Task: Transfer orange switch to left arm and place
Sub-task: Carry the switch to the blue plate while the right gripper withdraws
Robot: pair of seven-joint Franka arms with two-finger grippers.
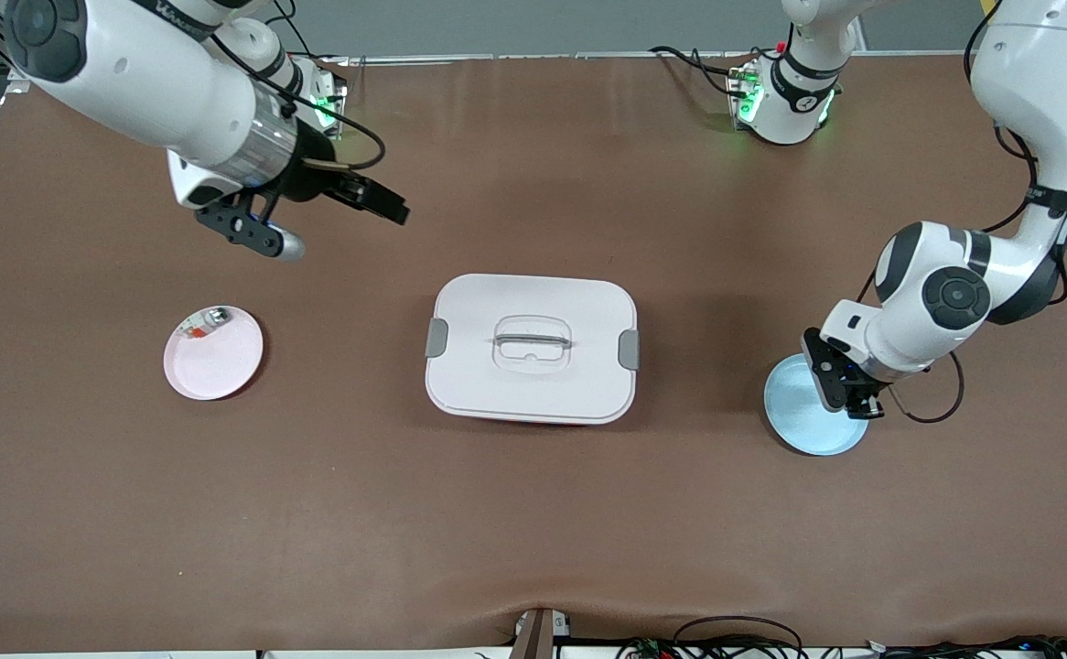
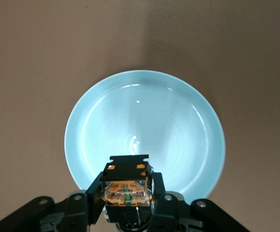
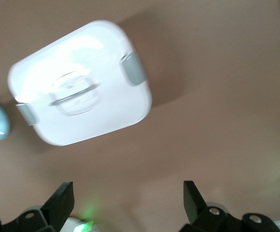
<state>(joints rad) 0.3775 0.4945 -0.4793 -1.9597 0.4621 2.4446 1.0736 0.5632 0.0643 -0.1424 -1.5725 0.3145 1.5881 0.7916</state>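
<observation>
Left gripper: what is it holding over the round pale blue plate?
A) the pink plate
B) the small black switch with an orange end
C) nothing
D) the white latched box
B: the left gripper is shut on the orange switch above the blue plate.

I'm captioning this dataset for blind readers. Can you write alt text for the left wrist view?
The left claw is shut on the orange switch, a small black block with orange-tinted parts, holding it over the edge of a round light blue plate. The plate holds nothing else and sits on a brown table.
</observation>
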